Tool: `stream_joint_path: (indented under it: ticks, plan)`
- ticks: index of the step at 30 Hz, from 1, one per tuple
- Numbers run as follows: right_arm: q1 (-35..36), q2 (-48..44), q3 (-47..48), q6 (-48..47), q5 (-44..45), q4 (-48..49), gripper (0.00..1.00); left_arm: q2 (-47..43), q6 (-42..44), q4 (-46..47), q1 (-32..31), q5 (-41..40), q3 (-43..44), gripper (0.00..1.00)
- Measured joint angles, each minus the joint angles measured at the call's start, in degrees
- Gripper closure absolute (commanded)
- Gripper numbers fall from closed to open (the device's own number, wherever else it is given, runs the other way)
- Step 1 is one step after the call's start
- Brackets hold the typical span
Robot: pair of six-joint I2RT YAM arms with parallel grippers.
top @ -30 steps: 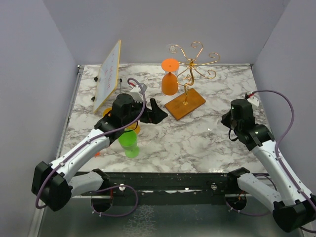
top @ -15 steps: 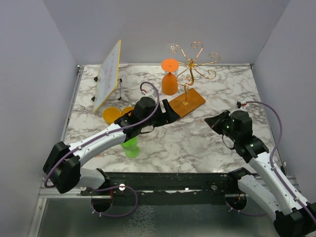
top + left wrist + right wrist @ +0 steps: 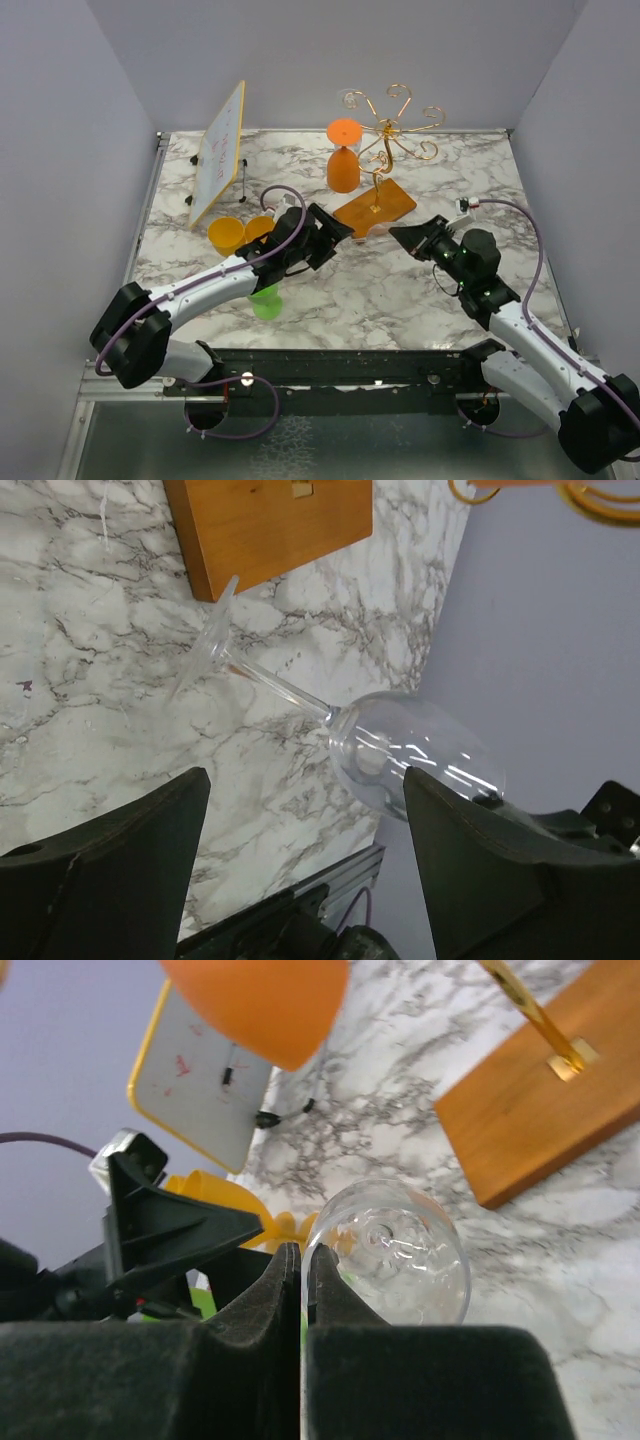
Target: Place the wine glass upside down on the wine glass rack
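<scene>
Two claws face each other across one clear wine glass (image 3: 345, 730). The right claw (image 3: 302, 1255) is pinched almost flat on the rim of the bowl. Only a thin slit shows between its fingers (image 3: 265, 1305), seemingly with the glass wall caught in it. That grip carries the glass on its side, bowl towards the right arm and foot pointing out at the left arm. The left claw (image 3: 305, 780) is spread wide and holds nothing, framing the stem in its own camera. This reads as a handover: a rim pinch is poor for turning the glass over, whereas a hold on the stem would let the bowl hang mouth down. The foot lies just beside a corner of the wooden base of the wine glass rack (image 3: 376, 208); whether it touches the tabletop (image 3: 470, 160) I cannot tell. One of the gold curls above already carries a glass. An orange goblet (image 3: 343, 165) hangs inverted from the rack, and farther left are a tilted whiteboard (image 3: 218, 152), orange cups (image 3: 228, 235) and a green cup (image 3: 263, 288)
</scene>
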Motion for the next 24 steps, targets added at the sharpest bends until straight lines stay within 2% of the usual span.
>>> stream_joint_path:
  ticks: [7,15,24]
  plan:
    - [7.06,0.87,0.00,-5.01,1.51,8.28,0.99,-4.07,-6.49,-2.51,0.00,-7.72,0.17,0.21]
    - [19.32,2.10,2.99,-13.18,9.97,11.15,0.99,-7.08,-15.91,-11.76,0.09,-13.53,2.08,0.29]
    - [21.68,3.02,4.13,-16.13,12.52,13.99,0.99,-7.26,-19.87,-15.13,0.20,-14.73,2.16,0.37]
